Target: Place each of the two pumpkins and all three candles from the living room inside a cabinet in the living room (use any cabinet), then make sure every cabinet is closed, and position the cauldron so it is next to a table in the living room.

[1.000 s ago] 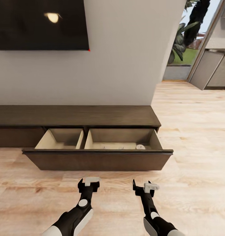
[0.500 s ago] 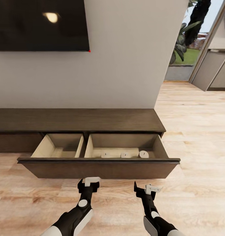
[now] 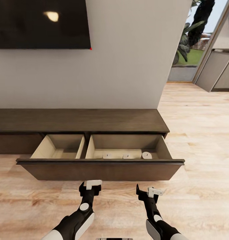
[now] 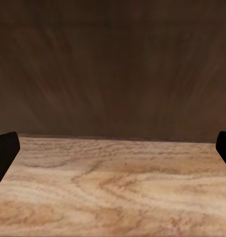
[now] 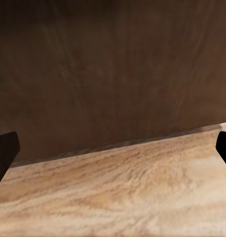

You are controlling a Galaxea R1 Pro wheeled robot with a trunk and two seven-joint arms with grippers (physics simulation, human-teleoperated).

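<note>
- Head view: the cabinet [image 3: 77, 120] stands against the wall with its wide drawer front [image 3: 100, 169] pulled out, and three candles [image 3: 127, 155] sit in a row in the drawer's right compartment, close behind the front. The left compartment looks bare, though its near floor is hidden by the front, so I cannot be sure. The left gripper [image 3: 90, 187] and right gripper [image 3: 148, 192] hang low, just short of the front, holding nothing. A hard or one-sided shove to close the drawer could tip the candles or skew it
- Left wrist view: the dark finger tips [image 4: 5, 150] sit at opposite edges, so the jaws stand wide apart, facing the front above the wood floor [image 4: 113, 187]. If closed now, the drawer would need reopening for the pumpkins
- Right wrist view: the fingers [image 5: 4, 148] are likewise spread, the front slanting across, so this arm would likely meet it at an angle and could slip
</note>
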